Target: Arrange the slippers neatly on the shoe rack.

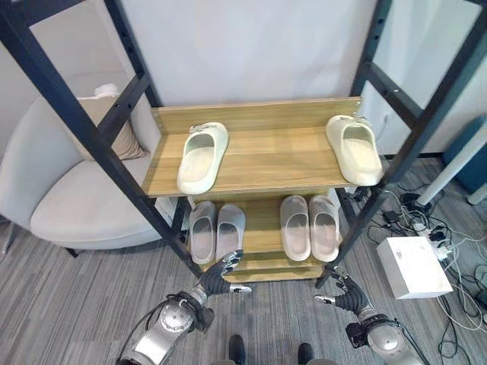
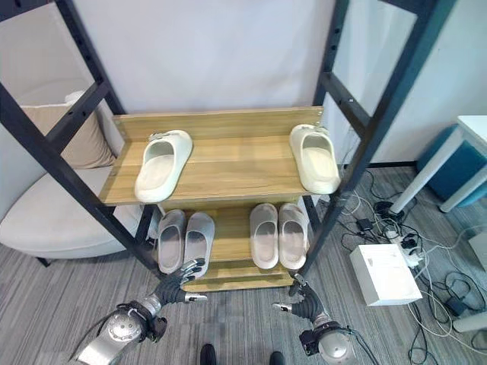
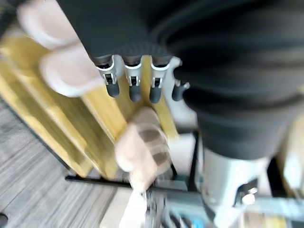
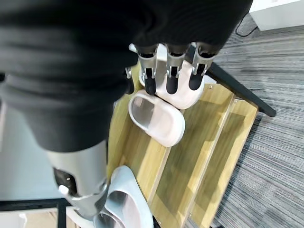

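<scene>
A: Both hands hang empty with fingers relaxed, left hand [image 1: 221, 272] and right hand [image 1: 346, 292], low before the wooden shoe rack [image 1: 251, 114].

B: The cream foam slippers [image 1: 202, 157] lie far apart on top; grip one sideways, slide it beside its mate [image 1: 354, 149].

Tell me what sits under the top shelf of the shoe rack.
Under the top shelf, two pairs stand on the lower shelf: grey slippers left, pinkish slippers right. Their toe ends are visible beneath it.

White wall [image 1: 259, 46], grey striped carpet [image 1: 68, 304], pale armchair [image 1: 68, 198] with cushion [image 1: 114, 125], white box [image 1: 415, 266] among cables.
</scene>
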Available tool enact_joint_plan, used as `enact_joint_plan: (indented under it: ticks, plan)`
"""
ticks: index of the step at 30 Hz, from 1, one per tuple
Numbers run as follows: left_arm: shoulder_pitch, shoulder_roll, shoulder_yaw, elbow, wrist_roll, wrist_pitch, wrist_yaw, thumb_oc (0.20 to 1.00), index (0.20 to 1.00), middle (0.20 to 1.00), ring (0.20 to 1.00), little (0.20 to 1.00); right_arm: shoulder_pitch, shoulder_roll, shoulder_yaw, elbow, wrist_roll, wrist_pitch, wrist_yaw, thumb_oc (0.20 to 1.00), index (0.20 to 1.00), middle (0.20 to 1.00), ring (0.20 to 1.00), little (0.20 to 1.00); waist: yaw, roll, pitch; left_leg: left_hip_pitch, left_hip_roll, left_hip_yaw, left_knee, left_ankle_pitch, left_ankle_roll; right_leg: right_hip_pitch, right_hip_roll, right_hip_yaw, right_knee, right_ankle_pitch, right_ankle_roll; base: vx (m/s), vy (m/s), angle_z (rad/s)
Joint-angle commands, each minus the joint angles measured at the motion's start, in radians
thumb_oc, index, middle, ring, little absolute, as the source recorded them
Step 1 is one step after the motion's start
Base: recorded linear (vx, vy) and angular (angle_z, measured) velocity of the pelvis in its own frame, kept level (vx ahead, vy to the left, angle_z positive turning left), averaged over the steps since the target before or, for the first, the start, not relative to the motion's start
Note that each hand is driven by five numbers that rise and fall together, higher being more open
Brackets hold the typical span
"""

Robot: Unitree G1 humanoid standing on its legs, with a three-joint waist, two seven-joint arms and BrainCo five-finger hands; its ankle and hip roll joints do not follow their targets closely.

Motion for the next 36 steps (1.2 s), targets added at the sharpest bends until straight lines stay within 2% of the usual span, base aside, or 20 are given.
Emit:
enact_joint_plan:
  ticks: [1,2,3,6,9,12,15,18,20,21,22,23,24,28,29,33,36]
  plan:
    - [-0.188,0.027,-0.072,-0.174,-0.087,-0.076,-0.091,1.0,1.0,1.0,1.0,1.0,-0.092,-0.015,0.004,-0.013,0.018,-0.024,0.005,1.0,1.0,1.0,1.0,1.0,-0.01,0.014,0.023,0.072,0.009,-0.006,0.001,-0.13,-0.025,0.005,-0.022,-0.021,0.06,-0.105,0.055,0.02,-0.004,-0.07]
    - [-0.213,0.027,-0.08,-0.22,-0.14,-0.079,-0.104,1.0,1.0,1.0,1.0,1.0,-0.089,-0.013,0.009,-0.007,0.017,-0.024,0.006,1.0,1.0,1.0,1.0,1.0,-0.012,0.015,0.021,0.071,0.008,-0.004,0.001,-0.13,-0.026,0.005,-0.022,-0.023,0.059,-0.103,0.055,0.02,-0.018,-0.1]
    - [-0.253,0.007,-0.09,-0.275,-0.255,-0.068,-0.126,1.0,1.0,1.0,1.0,1.0,-0.086,-0.003,0.017,0.002,0.008,-0.02,0.008,1.0,1.0,1.0,1.0,1.0,-0.013,0.015,0.018,0.072,0.008,-0.004,0.001,-0.132,-0.026,0.007,-0.023,-0.025,0.055,-0.101,0.056,0.02,-0.021,-0.1]
    - [-0.309,-0.047,-0.064,-0.336,-0.394,-0.069,-0.116,1.0,1.0,1.0,1.0,1.0,-0.078,0.012,0.032,0.006,0.01,-0.02,0.014,1.0,1.0,1.0,1.0,1.0,-0.01,0.012,0.014,0.075,0.008,-0.009,0.001,-0.133,-0.026,0.015,-0.023,-0.03,0.048,-0.1,0.056,0.02,-0.028,-0.05]
    - [-0.336,-0.083,-0.021,-0.369,-0.43,-0.09,-0.078,1.0,1.0,1.0,1.0,1.0,-0.075,0.029,0.042,0.002,0.013,-0.021,0.013,1.0,1.0,1.0,1.0,1.0,-0.006,0.009,0.014,0.076,0.006,-0.014,0.001,-0.134,-0.025,0.022,-0.023,-0.032,0.043,-0.101,0.054,0.01,-0.006,0.01]
    - [-0.356,-0.128,0.048,-0.38,-0.414,-0.131,0.005,1.0,1.0,1.0,1.0,1.0,-0.078,0.05,0.059,0.007,0.015,-0.024,0.009,1.0,1.0,1.0,1.0,1.0,0.004,0.004,0.013,0.081,0.004,-0.02,0.001,-0.136,-0.026,0.035,-0.024,-0.039,0.035,-0.102,0.05,0.03,-0.027,0.08]
    - [-0.362,-0.145,0.141,-0.344,-0.274,-0.169,0.14,1.0,1.0,1.0,1.0,1.0,-0.082,0.073,0.065,0.017,0.027,-0.029,-0.005,1.0,1.0,1.0,1.0,1.0,0.019,-0.002,0.013,0.082,0.002,-0.027,0.001,-0.136,-0.025,0.046,-0.025,-0.047,0.027,-0.103,0.047,0.04,-0.03,0.1]
    - [-0.382,-0.154,0.219,-0.258,0.003,-0.183,0.337,1.0,1.0,1.0,1.0,1.0,-0.106,0.086,0.076,0.047,0.037,-0.052,-0.037,1.0,1.0,1.0,1.0,1.0,0.03,-0.007,0.018,0.084,0.001,-0.036,0.001,-0.134,-0.025,0.056,-0.024,-0.055,0.024,-0.105,0.044,0.04,-0.03,0.09]
    - [-0.418,-0.126,0.251,-0.148,0.269,-0.15,0.484,1.0,1.0,1.0,1.0,1.0,-0.117,0.077,0.084,0.04,0.029,-0.069,-0.06,1.0,1.0,1.0,1.0,1.0,0.029,-0.007,0.018,0.086,0.001,-0.036,0.001,-0.136,-0.026,0.056,-0.023,-0.055,0.021,-0.104,0.046,0.05,-0.01,0.09]
    - [-0.42,-0.128,0.249,-0.145,0.273,-0.151,0.489,1.0,1.0,1.0,1.0,1.0,-0.117,0.077,0.084,0.041,0.029,-0.069,-0.06,1.0,1.0,1.0,1.0,1.0,0.029,-0.007,0.019,0.086,0.001,-0.036,0.001,-0.136,-0.026,0.056,-0.023,-0.055,0.021,-0.104,0.046,0.04,0.004,0.14]
    - [-0.447,-0.117,0.25,-0.106,0.338,-0.14,0.54,1.0,1.0,1.0,1.0,1.0,-0.119,0.072,0.091,0.037,0.025,-0.078,-0.068,1.0,1.0,1.0,1.0,1.0,0.027,-0.005,0.019,0.089,0.001,-0.034,0.001,-0.137,-0.026,0.056,-0.022,-0.053,0.021,-0.103,0.047,0.04,0.014,0.1]
    - [-0.491,-0.084,0.249,-0.031,0.456,-0.102,0.62,1.0,1.0,1.0,1.0,1.0,-0.12,0.059,0.104,0.028,0.018,-0.089,-0.074,1.0,1.0,1.0,1.0,1.0,0.019,-0.002,0.02,0.089,0.002,-0.029,0.001,-0.139,-0.027,0.052,-0.023,-0.05,0.022,-0.102,0.049,0.05,0.019,0.05]
    - [-0.518,-0.06,0.244,0.008,0.52,-0.075,0.652,1.0,1.0,1.0,1.0,1.0,-0.121,0.051,0.106,0.026,0.017,-0.093,-0.077,1.0,1.0,1.0,1.0,1.0,0.016,0.0,0.021,0.09,0.003,-0.027,0.001,-0.14,-0.027,0.049,-0.024,-0.047,0.023,-0.1,0.051,0.05,0.019,0.0]
    - [-0.579,-0.01,0.229,0.093,0.662,0.001,0.709,1.0,1.0,1.0,1.0,1.0,-0.12,0.036,0.114,0.018,0.015,-0.103,-0.079,1.0,1.0,1.0,1.0,1.0,0.007,0.003,0.02,0.089,0.003,-0.021,0.001,-0.143,-0.028,0.043,-0.024,-0.041,0.026,-0.101,0.055,0.03,0.014,-0.09]
    - [-0.641,0.039,0.214,0.176,0.754,0.061,0.733,1.0,1.0,1.0,1.0,1.0,-0.111,0.023,0.116,0.009,0.014,-0.111,-0.071,1.0,1.0,1.0,1.0,1.0,-0.002,0.005,0.02,0.089,0.006,-0.018,0.001,-0.146,-0.029,0.038,-0.024,-0.039,0.028,-0.102,0.057,0.05,0.017,-0.06]
    - [-0.683,0.09,0.206,0.228,0.82,0.106,0.735,1.0,1.0,1.0,1.0,1.0,-0.102,0.015,0.113,0.009,0.014,-0.115,-0.067,1.0,1.0,1.0,1.0,1.0,-0.01,0.005,0.021,0.087,0.007,-0.012,0.001,-0.149,-0.029,0.03,-0.024,-0.033,0.031,-0.102,0.061,0.03,0.008,-0.06]
    - [-0.778,0.198,0.168,0.341,0.947,0.19,0.709,1.0,1.0,1.0,1.0,1.0,-0.096,-0.002,0.109,-0.003,0.011,-0.118,-0.05,1.0,1.0,1.0,1.0,1.0,-0.026,0.007,0.028,0.075,0.007,0.002,0.001,-0.154,-0.028,0.002,-0.024,-0.016,0.039,-0.1,0.066,0.03,0.008,-0.15]
